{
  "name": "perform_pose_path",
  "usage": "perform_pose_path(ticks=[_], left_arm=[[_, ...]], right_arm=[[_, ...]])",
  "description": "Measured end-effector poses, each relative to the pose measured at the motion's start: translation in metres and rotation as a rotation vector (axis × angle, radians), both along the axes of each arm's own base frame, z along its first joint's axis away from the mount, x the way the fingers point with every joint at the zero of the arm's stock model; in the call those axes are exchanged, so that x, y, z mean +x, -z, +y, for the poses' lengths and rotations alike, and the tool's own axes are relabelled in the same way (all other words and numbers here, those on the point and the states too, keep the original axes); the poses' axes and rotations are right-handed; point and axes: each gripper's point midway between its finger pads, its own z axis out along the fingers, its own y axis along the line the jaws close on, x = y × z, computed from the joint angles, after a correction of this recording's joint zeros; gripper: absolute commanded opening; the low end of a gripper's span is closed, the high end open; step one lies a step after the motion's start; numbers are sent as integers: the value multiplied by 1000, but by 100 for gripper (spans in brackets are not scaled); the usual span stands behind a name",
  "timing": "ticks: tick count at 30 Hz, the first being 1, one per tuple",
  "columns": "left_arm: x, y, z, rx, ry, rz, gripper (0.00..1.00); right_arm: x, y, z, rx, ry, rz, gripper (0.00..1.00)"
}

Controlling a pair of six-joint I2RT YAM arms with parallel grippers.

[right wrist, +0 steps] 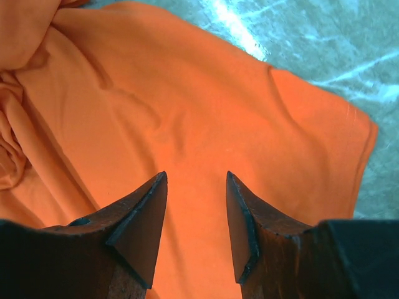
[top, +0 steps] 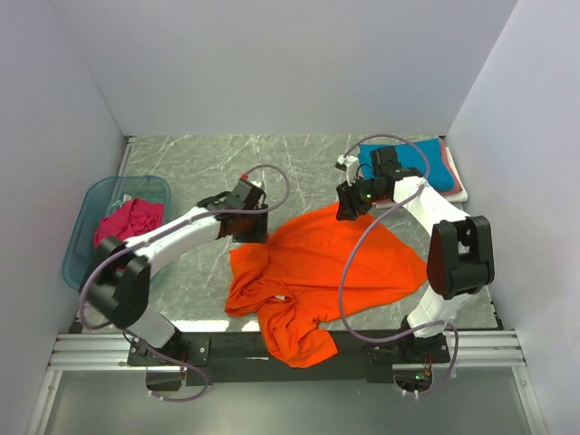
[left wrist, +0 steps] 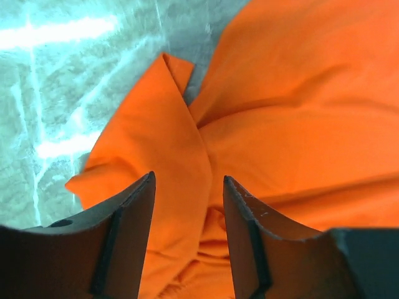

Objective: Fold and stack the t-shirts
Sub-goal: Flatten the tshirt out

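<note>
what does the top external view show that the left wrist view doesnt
Only top external: the translucent blue plastic tub holding a crumpled magenta t-shirt, and a folded teal blue t-shirt at the far right. Only left wrist: its own jaws standing apart, and a pointed cloth fold up close. Both: the bright orange t-shirt lying rumpled on the grey marbled tabletop.

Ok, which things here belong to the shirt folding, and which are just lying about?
Part of the job:
orange t-shirt, crumpled mid-table
folded stack, teal on top, far right corner
magenta t-shirt, bunched in the tub

Just there:
blue plastic tub, far left
marble table
</note>
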Motion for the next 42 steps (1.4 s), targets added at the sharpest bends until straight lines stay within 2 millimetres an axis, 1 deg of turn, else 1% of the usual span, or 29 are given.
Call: perform_pose_path(ticks=[3,4,5,6,7,8,9,10,11,17,20,21,22,23,25,26,28,29,31,32,35,37,39,42], left_arm=[[-1,20,-4,74,29,39,45],[-5,28,-7,105,50,52,42],[-8,35,-8,130,62,66,35],[-11,41,-8,156,69,79,31],[-15,46,-6,187,79,92,19],[-18,48,-4,207,80,99,12],[-20,50,-2,232,83,105,8],[-21,51,1,255,85,107,1],[-21,51,3,269,86,103,1],[-18,45,17,337,63,77,1],[-14,28,24,314,34,34,1],[-13,20,27,290,24,20,5],[-12,11,28,246,16,3,14],[-13,1,29,200,10,-16,34],[-13,-15,27,121,12,-42,49],[-14,-19,24,98,23,-51,50],[-18,-25,9,55,61,-60,51],[-21,-23,1,52,87,-49,52],[-25,-12,-14,72,131,-17,53],[-26,-4,-22,97,147,-4,54],[-27,22,-33,215,162,42,56],[-28,39,-33,319,152,63,55],[-29,52,-30,409,137,66,54],[-31,60,-20,522,111,59,50]], right_arm=[[0,2,-3,6,26,19,50],[0,2,-5,9,35,22,50],[1,1,-5,14,42,22,50],[2,1,-6,17,46,21,50],[3,0,-6,21,49,21,50],[3,0,-6,24,49,21,50],[3,0,-5,26,48,20,50],[3,-1,-5,29,50,21,50],[3,-1,-5,32,50,22,50],[-1,2,-5,46,47,37,49],[-1,0,-8,52,54,35,49],[-1,0,-9,54,57,33,49],[-1,-1,-10,55,60,32,49],[-1,-2,-11,57,61,31,49],[-1,-3,-11,63,61,29,50],[-1,-3,-11,65,61,29,50],[-1,-3,-10,69,58,31,49],[-1,-3,-10,70,57,31,50],[-1,-3,-10,71,57,31,50],[-2,-3,-10,71,57,32,50],[-2,-3,-12,77,60,35,50],[-2,-3,-14,82,64,40,50],[-2,-3,-15,89,69,41,50],[-1,-4,-18,94,76,42,50]])
